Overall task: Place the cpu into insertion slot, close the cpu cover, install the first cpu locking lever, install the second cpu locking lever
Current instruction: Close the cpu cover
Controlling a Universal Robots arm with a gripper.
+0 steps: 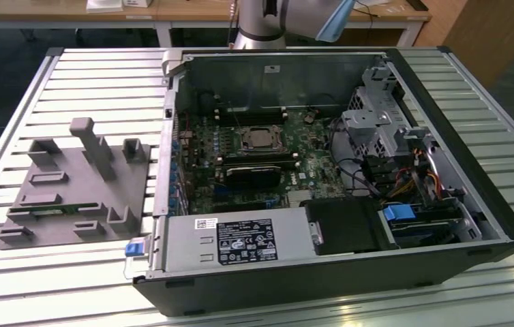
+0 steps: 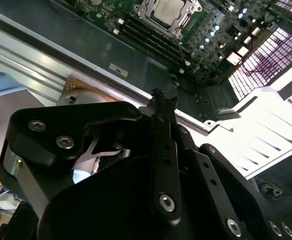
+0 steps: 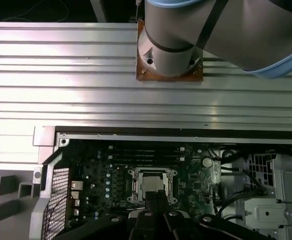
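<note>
One cpu [image 1: 259, 138] lies in the one insertion slot [image 3: 172, 188], with the one cpu cover [image 3: 151, 174] framing it. The end effector [image 3: 156, 199] hangs well above, fingertips pressed together, holding nothing. One open case [image 1: 330, 281] on the bench [image 1: 102, 68] holds the board [image 1: 204, 185]. A grey fixture [image 1: 75, 184] lies beside the case.

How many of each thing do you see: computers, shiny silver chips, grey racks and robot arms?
computer case: 1
cpu: 1
grey rack: 1
robot arm: 1
Total: 4
</note>
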